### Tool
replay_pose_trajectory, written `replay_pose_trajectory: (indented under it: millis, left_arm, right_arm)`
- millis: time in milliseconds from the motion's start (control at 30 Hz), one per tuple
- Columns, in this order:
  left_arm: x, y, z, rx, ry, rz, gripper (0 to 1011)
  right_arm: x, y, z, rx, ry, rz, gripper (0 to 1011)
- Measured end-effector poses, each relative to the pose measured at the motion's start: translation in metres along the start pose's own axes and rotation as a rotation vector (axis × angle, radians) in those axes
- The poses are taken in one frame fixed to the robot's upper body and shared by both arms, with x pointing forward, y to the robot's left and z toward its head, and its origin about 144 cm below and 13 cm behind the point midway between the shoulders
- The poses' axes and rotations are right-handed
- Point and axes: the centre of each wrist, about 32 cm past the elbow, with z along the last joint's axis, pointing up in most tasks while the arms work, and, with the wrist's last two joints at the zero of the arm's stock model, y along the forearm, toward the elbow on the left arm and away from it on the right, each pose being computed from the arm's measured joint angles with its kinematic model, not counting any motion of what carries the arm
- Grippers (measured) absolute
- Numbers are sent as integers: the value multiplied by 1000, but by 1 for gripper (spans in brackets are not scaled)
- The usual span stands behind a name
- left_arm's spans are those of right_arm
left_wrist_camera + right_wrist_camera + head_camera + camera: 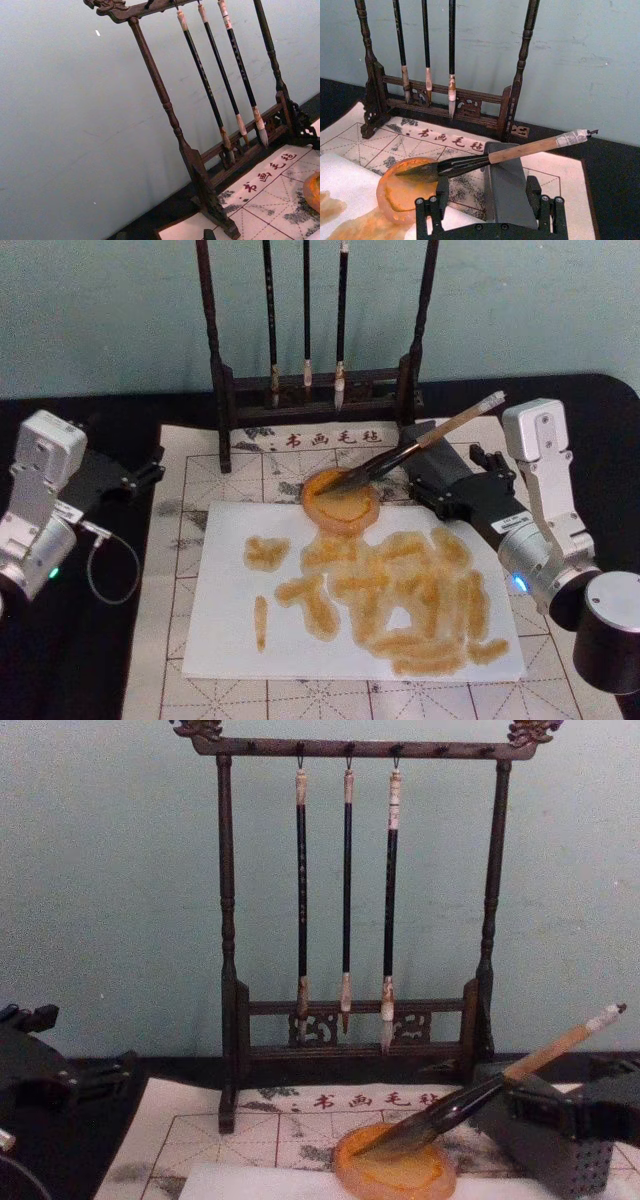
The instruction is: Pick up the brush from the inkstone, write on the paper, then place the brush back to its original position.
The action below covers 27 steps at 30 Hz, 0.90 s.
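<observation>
I see the brush (420, 448) resting tip-down in the inkstone (340, 500) near the mat's (190, 520) back edge, handle on a grey block (505, 185). My right gripper (455, 485) sits beside it, fingers spread; the left's (130, 478) are too.

Pale blue-green wall (110, 900) behind

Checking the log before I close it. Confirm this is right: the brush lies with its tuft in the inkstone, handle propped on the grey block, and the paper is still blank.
One thing is wrong: the paper is not blank. The head view shows it covered with orange-amber strokes. The rest holds: the brush lies with its tuft in the inkstone, its handle on the grey block.
</observation>
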Motion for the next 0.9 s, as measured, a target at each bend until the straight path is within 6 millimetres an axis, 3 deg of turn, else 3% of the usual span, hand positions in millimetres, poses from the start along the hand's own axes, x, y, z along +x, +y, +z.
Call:
replay_pose_trajectory:
  millis: [900]
  left_arm:
    - [0, 0, 0, 0, 0, 0, 1001]
  right_arm:
    - [0, 0, 0, -1, 7, 1, 1000]
